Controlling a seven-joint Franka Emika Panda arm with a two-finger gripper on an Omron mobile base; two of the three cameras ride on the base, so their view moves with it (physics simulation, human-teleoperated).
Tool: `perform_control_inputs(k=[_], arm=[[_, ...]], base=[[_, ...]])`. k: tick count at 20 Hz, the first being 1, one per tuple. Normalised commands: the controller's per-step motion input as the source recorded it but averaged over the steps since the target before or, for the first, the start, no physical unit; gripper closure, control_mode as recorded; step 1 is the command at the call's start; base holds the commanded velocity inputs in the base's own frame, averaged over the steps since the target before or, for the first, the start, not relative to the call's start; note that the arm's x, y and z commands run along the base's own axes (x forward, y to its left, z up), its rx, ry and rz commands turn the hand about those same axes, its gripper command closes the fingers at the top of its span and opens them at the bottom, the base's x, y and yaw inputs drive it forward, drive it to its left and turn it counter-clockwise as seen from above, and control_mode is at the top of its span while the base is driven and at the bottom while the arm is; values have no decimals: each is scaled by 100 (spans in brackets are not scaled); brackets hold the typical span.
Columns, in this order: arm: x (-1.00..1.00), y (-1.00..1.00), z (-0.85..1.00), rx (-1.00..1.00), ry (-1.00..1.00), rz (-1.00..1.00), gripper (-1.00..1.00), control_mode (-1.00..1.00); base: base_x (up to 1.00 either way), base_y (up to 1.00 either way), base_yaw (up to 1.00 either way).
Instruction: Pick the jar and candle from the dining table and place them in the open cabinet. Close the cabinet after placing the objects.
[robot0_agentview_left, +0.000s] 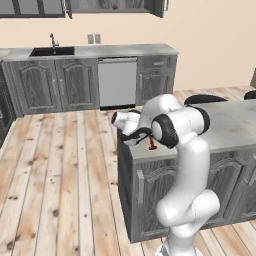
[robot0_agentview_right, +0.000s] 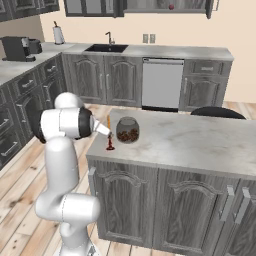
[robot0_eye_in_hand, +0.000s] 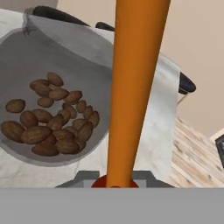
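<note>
Your tool (robot0_agentview_right: 107, 132) reached in from the left end of the worktop (robot0_agentview_right: 200, 140) and sat level with the candle (robot0_agentview_right: 108, 131); the taper rose straight up the centre of the hand view, its long axis upright and square across the tool's reach, so any lift had to go straight up along that axis. Whether the jaws had finished closing on the candle you could not tell: the candle hid their tips in the hand view, and in both base views the tool was too small and too masked by the arm to read. The candle was a thin, smooth orange stick, seated in a small dark red holder with splayed feet, standing at the worktop's near left corner. Just beside it to the right stood the jar (robot0_agentview_right: 127, 129), round-bellied clear glass with a narrower neck, brown almond-shaped nuts heaped in its base; it looked close enough to be brushed on a careless lift. The worktop was pale grey-white marble over grey wood-grain panels. High on the far wall, the cabinet (robot0_agentview_right: 165, 6) hung open, well apart from the worktop.
</note>
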Motion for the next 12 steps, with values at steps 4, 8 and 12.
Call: perform_control_inputs(k=[4, 8, 12], arm=[[-42, 0, 12, 13, -14, 8, 100, -100], [-45, -12, 49, 21, -19, 13, 100, -100], [-30, -23, 77, 12, -9, 17, 100, -100]], base=[[0, 0, 0], [0, 0, 0], [0, 0, 0]])
